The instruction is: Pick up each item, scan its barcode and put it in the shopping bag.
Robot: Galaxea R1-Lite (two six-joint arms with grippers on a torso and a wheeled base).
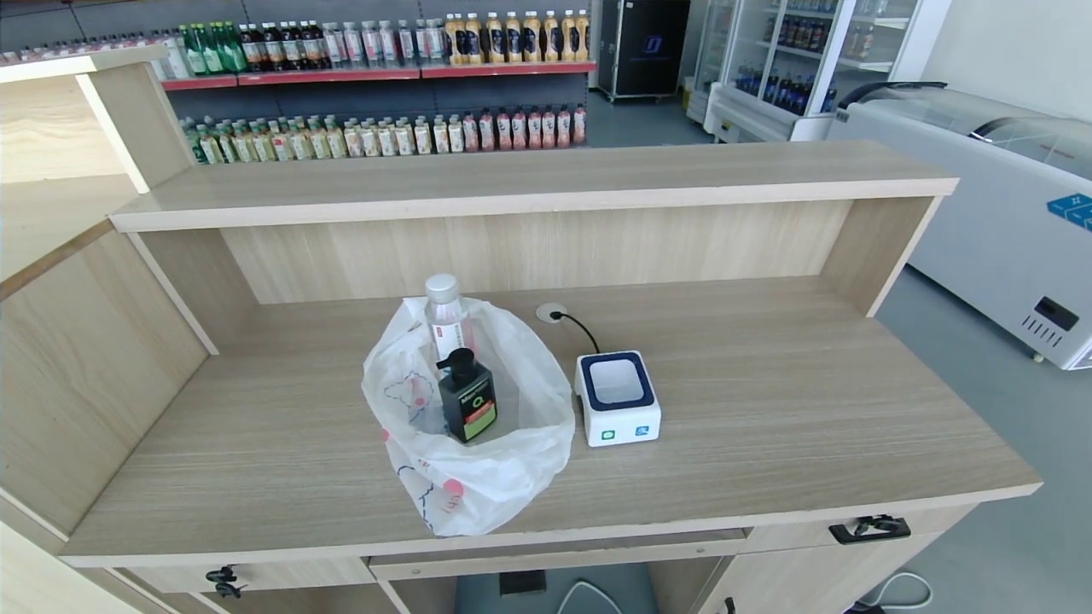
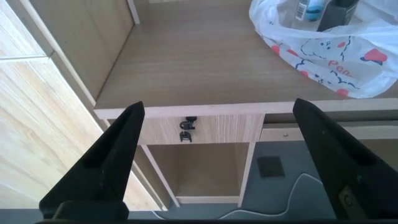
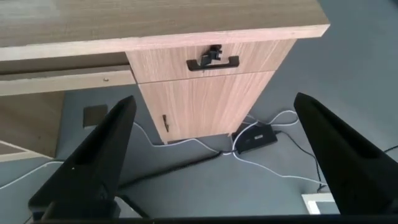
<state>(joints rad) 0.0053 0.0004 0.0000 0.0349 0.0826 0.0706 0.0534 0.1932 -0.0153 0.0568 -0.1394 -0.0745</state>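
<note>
nearest to us are our own grippers. the left gripper [image 2: 219, 106] hangs above counter height, out in front of the edge [image 1: 768, 409], with its jaws spread wide and nothing between them, in front of a small drawer handle [image 2: 186, 127]. the right gripper [image 3: 216, 98] is likewise spread and empty, before the right-hand drawer with its black handle [image 3: 213, 59].

up on the counter the shopping bag [image 1: 478, 477] stands open, touching nothing but the wood. inside it a dark pump bottle [image 1: 467, 405] stands upright at the front and a clear bottle [image 1: 445, 320] with a white cap rises behind it. the scanner [image 1: 616, 398] sits just beside the bag on its right, its cable [image 1: 580, 328] running back to a hole in the counter.

we judge both goods packed, so the step in hand is to finish cleanly. if we move an arm, we should stay well clear of the counter edge and the handles, and keep away from the bag's loose rim: the plastic is soft, and a snag could tip the tall bottle or drag the bag into the scanner.
</note>
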